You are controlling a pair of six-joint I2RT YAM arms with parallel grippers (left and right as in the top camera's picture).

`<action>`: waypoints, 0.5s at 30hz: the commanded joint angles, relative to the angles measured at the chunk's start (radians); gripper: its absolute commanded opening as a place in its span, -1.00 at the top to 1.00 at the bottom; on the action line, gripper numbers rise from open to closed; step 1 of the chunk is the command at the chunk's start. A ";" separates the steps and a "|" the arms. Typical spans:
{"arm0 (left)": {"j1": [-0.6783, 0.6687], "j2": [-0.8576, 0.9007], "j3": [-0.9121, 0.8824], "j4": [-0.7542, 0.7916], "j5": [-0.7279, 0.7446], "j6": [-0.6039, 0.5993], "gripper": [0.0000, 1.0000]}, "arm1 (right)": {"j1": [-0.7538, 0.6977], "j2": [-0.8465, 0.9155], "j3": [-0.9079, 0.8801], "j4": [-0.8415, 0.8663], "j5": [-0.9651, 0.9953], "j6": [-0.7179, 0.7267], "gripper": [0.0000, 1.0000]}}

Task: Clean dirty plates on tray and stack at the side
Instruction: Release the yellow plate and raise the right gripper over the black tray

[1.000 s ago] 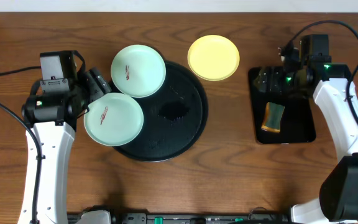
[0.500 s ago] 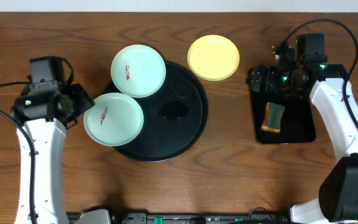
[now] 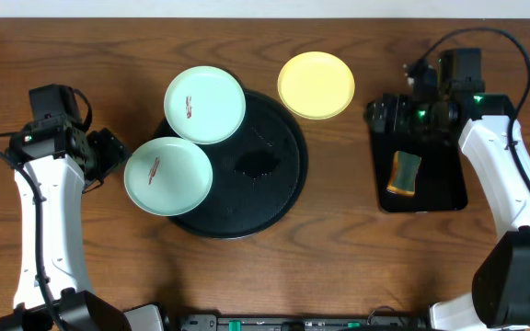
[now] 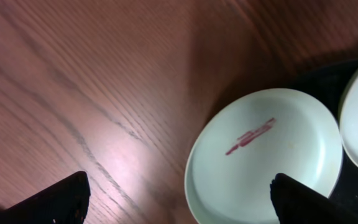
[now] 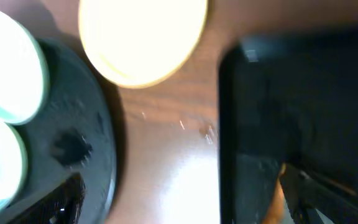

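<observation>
Mint-green smeared plate point(image 3: 167, 176) sits freed on the tray point(image 3: 265, 198) rim; left claw point(image 3: 107, 153) has backed off wide, right claw point(image 3: 386, 115) wide; wiping pending.

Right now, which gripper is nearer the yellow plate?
Right. The right gripper hovers just beside the yellow plate, over the end of the small rectangular tray. The left gripper is far off, beyond the green plate.
</observation>
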 commanded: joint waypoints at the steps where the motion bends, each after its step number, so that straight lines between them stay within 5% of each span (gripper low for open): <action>1: 0.002 -0.016 0.019 0.001 0.025 -0.002 -0.91 | 0.009 -0.003 0.002 0.017 -0.175 0.012 -0.98; 2: 0.002 -0.026 0.022 0.001 0.031 0.002 -0.91 | 0.013 0.000 0.002 0.046 -0.241 0.034 -0.99; 4: 0.003 -0.055 0.030 0.000 0.080 0.019 -0.92 | 0.038 0.001 0.002 0.098 -0.288 0.075 -0.53; 6: 0.002 -0.108 0.037 0.003 0.122 0.026 -0.92 | 0.092 0.001 0.002 0.155 -0.264 0.103 -0.27; 15: 0.002 -0.338 0.037 -0.007 0.122 -0.076 -0.92 | 0.572 0.072 0.002 0.374 0.268 0.349 -0.27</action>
